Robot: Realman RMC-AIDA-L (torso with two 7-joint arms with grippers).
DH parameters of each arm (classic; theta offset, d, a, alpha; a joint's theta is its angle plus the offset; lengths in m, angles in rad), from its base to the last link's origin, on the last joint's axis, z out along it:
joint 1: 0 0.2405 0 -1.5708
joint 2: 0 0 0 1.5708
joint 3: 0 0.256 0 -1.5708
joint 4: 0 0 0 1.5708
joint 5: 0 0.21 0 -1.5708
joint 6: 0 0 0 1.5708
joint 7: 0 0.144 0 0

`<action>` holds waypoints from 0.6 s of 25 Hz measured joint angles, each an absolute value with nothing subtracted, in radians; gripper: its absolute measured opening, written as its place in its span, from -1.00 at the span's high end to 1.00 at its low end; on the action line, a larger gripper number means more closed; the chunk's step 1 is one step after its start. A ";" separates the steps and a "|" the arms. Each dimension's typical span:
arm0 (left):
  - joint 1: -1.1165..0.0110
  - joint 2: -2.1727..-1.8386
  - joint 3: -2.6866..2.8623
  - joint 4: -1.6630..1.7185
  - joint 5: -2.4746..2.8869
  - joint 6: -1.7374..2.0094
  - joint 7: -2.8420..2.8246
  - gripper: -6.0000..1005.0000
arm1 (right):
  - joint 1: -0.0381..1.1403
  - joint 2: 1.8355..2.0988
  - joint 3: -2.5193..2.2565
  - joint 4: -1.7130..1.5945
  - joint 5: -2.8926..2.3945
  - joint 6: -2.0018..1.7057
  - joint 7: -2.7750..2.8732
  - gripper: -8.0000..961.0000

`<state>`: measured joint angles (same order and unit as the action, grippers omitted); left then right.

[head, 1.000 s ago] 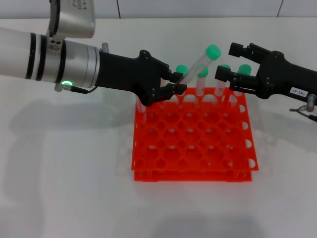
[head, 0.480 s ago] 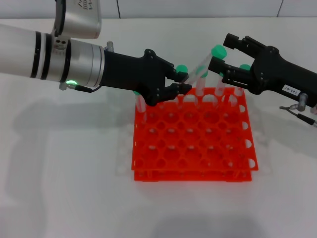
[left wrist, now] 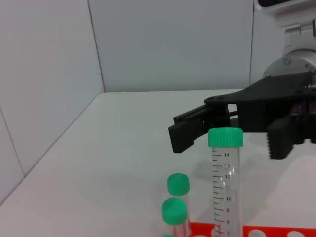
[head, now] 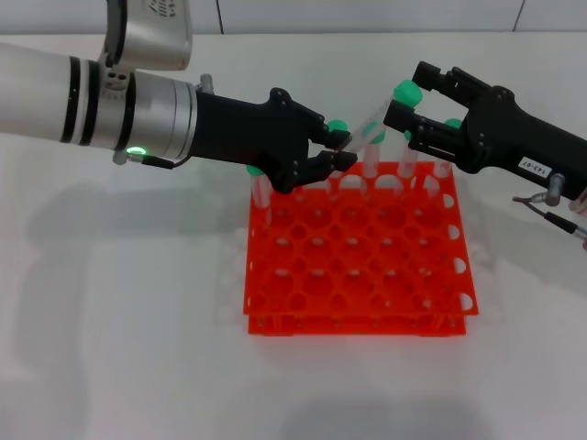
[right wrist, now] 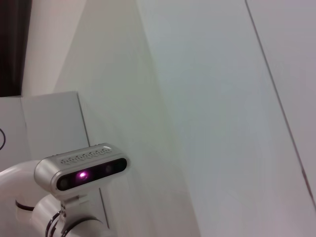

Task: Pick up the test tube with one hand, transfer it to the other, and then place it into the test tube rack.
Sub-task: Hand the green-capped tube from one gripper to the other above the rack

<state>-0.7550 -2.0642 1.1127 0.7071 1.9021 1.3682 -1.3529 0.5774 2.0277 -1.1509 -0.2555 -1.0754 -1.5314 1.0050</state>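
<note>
The test tube rack [head: 353, 252] sits nearest on the white table [head: 119, 348], its front rows of holes empty; other green-capped tubes [head: 371, 151] stand in its back row.

Just above the rack's back-left part, the left gripper [head: 337, 151] has its fingers closed on the lower part of the test tube [head: 376, 115], which leans up and toward the robot's right, off the rack and clear of the holes. Its green cap [head: 406, 92] is the highest point of the tube.

The right gripper [head: 408, 103] is at the cap end with its fingers spread — one above the cap, one below — and in the left wrist view the cap [left wrist: 225, 138] lies between those toothed fingers [left wrist: 190, 134] without a clear sign of contact. It grips nothing yet.

The step in hand appears to be the handover. To do it well, the right gripper's fingers should close on the clear wall just under the cap, not on the cap itself, which could slip or twist off. The left gripper should keep its hold until that grip is firm — releasing sooner would likely drop the tube onto the rack. The tube's tilt matters too: it will need bringing upright before going into a hole.
</note>
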 joint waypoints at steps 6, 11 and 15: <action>-0.756 -2.066 1.112 0.707 1.902 1.368 -1.353 0.50 | 0.578 2.028 -1.153 -0.236 -1.057 -1.535 0.986 -0.66; -0.756 -2.069 1.112 0.707 1.902 1.368 -1.353 0.49 | 0.578 2.028 -1.154 -0.233 -1.047 -1.534 0.978 -0.13; -0.757 -2.071 1.112 0.707 1.902 1.368 -1.353 0.48 | 0.578 2.028 -1.154 -0.233 -1.044 -1.534 0.977 0.06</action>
